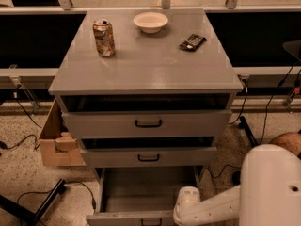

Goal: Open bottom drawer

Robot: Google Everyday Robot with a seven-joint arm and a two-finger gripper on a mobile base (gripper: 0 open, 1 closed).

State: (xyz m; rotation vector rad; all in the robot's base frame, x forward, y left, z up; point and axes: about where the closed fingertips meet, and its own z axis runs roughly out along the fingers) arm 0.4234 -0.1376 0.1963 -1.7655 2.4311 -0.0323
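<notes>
The grey cabinet (146, 65) has three drawers. The bottom drawer (148, 192) is pulled far out, showing its plain grey inside; its front and black bar handle (151, 221) sit at the picture's lower edge. The top drawer (148, 124) and middle drawer (148, 157) stand slightly ajar. My white arm (221, 206) reaches in from the lower right, its end at the bottom drawer's right front corner. The gripper itself is below the picture's edge and not in view.
On the cabinet top stand a soda can (104, 37), a white bowl (150, 21) and a dark snack packet (193, 42). A cardboard box (59, 142) sits on the floor to the left. Cables and a black stand leg (33, 206) lie on the floor.
</notes>
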